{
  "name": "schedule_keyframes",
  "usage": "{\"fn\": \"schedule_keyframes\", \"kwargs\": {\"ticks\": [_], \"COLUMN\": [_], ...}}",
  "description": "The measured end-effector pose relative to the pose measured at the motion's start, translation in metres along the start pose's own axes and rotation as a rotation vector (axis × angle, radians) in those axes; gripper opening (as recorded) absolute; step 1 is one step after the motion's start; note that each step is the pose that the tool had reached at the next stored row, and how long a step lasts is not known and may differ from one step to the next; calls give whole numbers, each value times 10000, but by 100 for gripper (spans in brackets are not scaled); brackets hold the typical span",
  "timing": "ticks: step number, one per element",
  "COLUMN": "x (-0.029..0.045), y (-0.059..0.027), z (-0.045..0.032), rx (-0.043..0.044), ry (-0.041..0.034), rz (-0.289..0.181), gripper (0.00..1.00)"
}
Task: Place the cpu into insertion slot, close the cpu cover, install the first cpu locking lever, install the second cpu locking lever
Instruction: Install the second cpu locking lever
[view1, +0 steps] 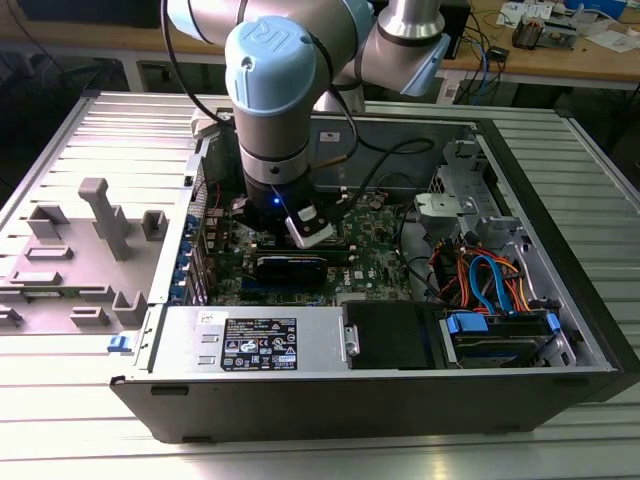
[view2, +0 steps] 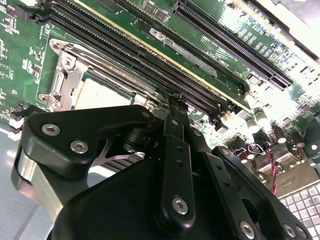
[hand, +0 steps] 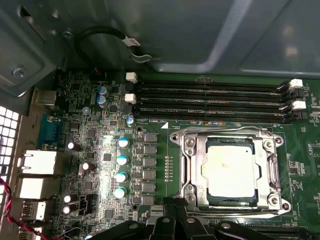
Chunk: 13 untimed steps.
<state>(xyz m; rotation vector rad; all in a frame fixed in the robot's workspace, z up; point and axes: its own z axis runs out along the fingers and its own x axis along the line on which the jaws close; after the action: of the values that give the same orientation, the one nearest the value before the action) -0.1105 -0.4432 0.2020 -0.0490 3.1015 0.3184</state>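
**Arm lowered into the open computer case, wrist over the CPU socket.**

In the first wrist view you see the small square cpu (hand: 231, 172) with its dull silver-grey top already seated in the silvery-rimmed square insertion slot (hand: 272, 176) on the green motherboard (hand: 90, 150), just ahead of the black gripper (hand: 167, 220). The thin silvery cpu cover (hand: 192, 170) appears to lie closed around the chip, its window framing the metal top; you cannot tell from these pictures whether either locking lever is latched, so judge placement done and levers unconfirmed. The gripper is shut and empty. Black memory slots (hand: 210, 100) lie beyond the socket. Printing on the board and on the black label of the power supply (view1: 255, 343) is too small to read.
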Motion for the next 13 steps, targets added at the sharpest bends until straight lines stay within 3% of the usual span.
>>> {"fn": "schedule_keyframes", "kwargs": {"ticks": [7, 13], "x": [1, 1], "y": [-4, -5], "z": [23, 24], "rx": [-42, -7], "ry": [-8, -9], "rz": [29, 33], "gripper": [11, 11]}}
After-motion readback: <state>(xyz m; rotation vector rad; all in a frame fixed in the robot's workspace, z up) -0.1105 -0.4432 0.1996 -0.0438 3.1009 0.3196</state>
